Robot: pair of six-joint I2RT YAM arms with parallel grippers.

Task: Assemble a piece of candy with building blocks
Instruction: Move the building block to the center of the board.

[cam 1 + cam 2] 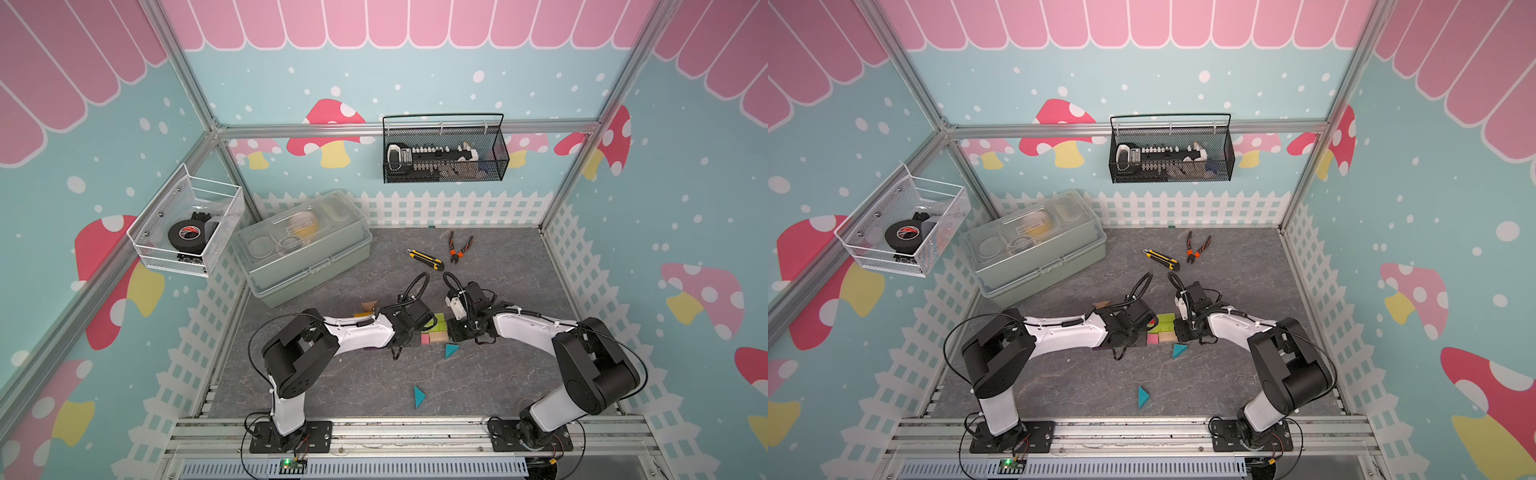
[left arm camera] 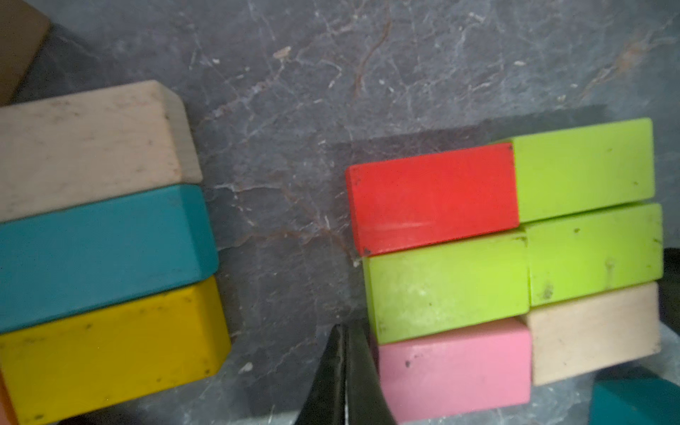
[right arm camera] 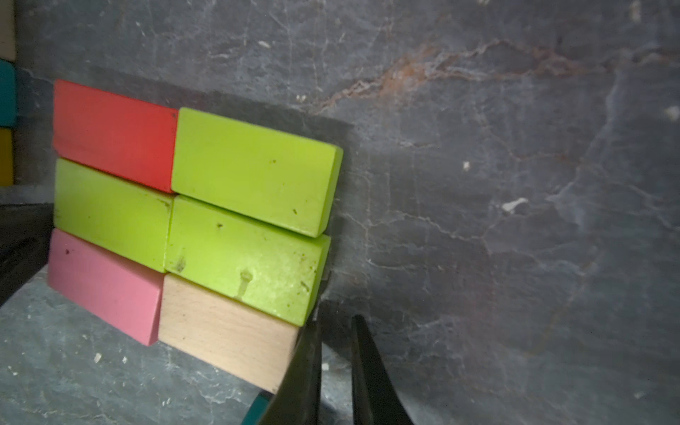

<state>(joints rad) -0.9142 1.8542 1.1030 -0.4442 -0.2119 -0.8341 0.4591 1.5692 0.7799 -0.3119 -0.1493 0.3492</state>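
Blocks, centre: six flat rectangles packed edge to edge mid-bench, two columns by three rows — red block (image 2: 432,198) with lime block (image 2: 583,169) beside it, two more lime below (image 2: 447,290) (image 2: 594,254), then pink block (image 2: 454,368) beside tan block (image 2: 592,333).
Blocks, side stack: second tan block (image 2: 88,147), teal rectangle (image 2: 103,254) and yellow block (image 2: 110,349) side by side, set apart from the six by bare bench, mostly under the left arm in both top views.
Loose wedges: teal wedge (image 1: 451,350) just beside the tan corner of the cluster; another teal wedge (image 1: 419,397) well apart, toward the robot bases.
Left gripper (image 2: 345,371): jaws pressed together, empty, tips down against the end of the pink block.
Right gripper (image 3: 335,368): jaws nearly closed, narrow slit between the tips, holding nothing, one tip touching the end of the tan block at the opposite side of the cluster.
Bench (image 1: 498,374): grey marbled surface.
Behind the blocks: yellow-black utility knife (image 1: 426,259) and orange-handled pliers (image 1: 458,248), near each other, untouched.
Far left corner: pale green lidded box (image 1: 303,245).
Walls: white wire basket (image 1: 187,224) with black tape roll (image 1: 188,235); black mesh basket (image 1: 444,151) on the back wall.
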